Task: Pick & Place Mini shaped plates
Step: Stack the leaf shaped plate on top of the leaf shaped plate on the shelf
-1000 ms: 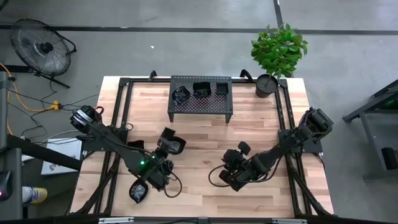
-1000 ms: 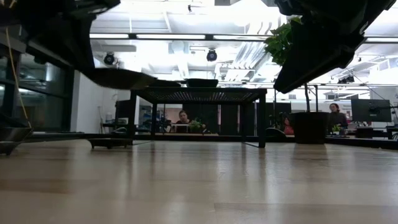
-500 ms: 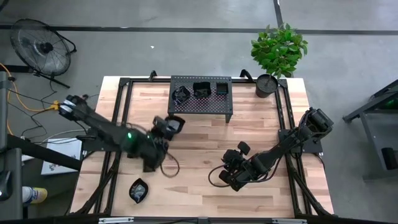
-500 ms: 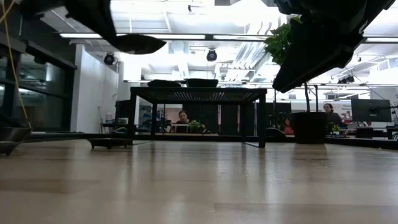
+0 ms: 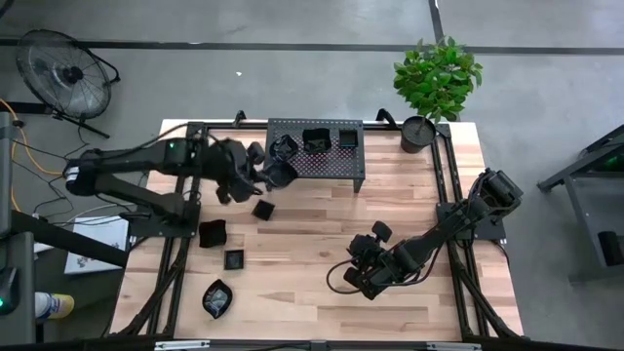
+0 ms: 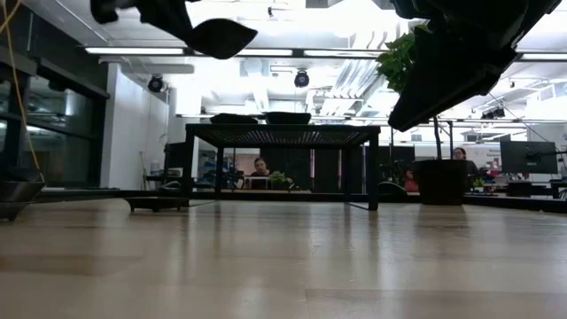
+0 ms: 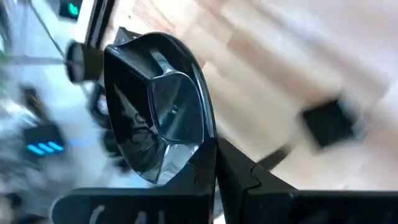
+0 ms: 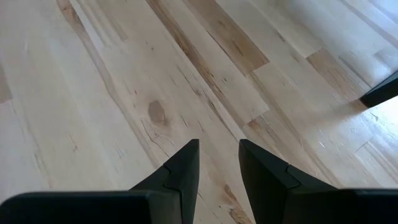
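A glossy black mini plate (image 7: 163, 118) is clamped by its rim in the left gripper (image 5: 265, 175), held high above the table beside the left end of the perforated rack (image 5: 314, 164). In the low view only its dark underside (image 6: 218, 37) is seen, and the arm above it is cut off. Three more plates sit on the rack top (image 5: 315, 139), their shapes hard to make out. Four others lie on the wooden table (image 5: 409, 210): three squarish ones (image 5: 262, 209) (image 5: 212, 233) (image 5: 234, 259) and a rounder one (image 5: 216, 298) near the front edge. The right gripper (image 8: 217, 163) hangs low over bare wood, its fingers apart with nothing between them
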